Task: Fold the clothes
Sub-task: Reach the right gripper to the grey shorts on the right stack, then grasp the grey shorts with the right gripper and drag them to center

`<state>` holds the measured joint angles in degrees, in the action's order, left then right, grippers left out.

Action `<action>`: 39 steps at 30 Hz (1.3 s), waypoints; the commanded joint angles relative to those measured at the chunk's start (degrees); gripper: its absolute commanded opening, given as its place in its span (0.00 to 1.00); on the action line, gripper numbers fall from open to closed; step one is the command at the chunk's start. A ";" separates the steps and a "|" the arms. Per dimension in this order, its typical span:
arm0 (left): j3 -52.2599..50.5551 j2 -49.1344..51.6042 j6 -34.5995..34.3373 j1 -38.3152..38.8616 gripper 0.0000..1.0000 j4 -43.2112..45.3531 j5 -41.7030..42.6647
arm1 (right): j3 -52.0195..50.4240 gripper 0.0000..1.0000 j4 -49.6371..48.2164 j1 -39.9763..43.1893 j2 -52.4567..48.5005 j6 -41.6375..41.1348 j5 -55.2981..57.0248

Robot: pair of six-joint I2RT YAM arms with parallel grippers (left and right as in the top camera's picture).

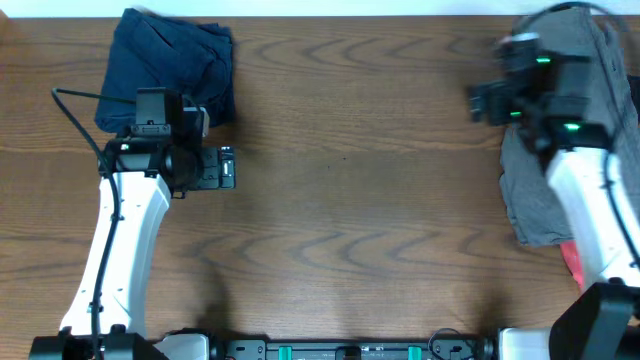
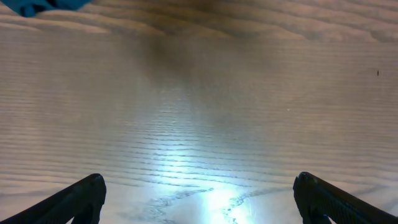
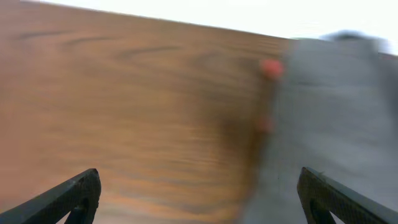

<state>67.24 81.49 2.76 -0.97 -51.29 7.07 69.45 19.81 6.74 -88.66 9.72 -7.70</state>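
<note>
Overhead shows rumpled grey-khaki shorts (image 1: 533,203); left end effector (image 2: 199,182), right end effector (image 3: 199,177) both spread.

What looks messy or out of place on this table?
The grey-khaki cloth garment lies crumpled at the right edge of the wooden table, with a bit of red fabric poking out beside it. The dark navy shorts at left look neatly folded.

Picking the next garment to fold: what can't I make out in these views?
Overhead: grey garment partly under the right arm, cut by the right edge; type unclear.
Overhead: red cloth, only a sliver beside that arm.
Right wrist: blur smears the grey garment and a red spot.
Left wrist: navy garment, only a corner at the top edge.
</note>
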 commanded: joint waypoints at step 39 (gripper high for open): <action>1.01 0.07 -1.20 0.15 0.98 -0.33 1.53 | 1.25 0.27 -12.70 42.38 -25.14 -1.40 -4.87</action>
<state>67.24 81.49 2.28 -0.95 -51.29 8.40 69.73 7.25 48.56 -113.95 9.50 -10.63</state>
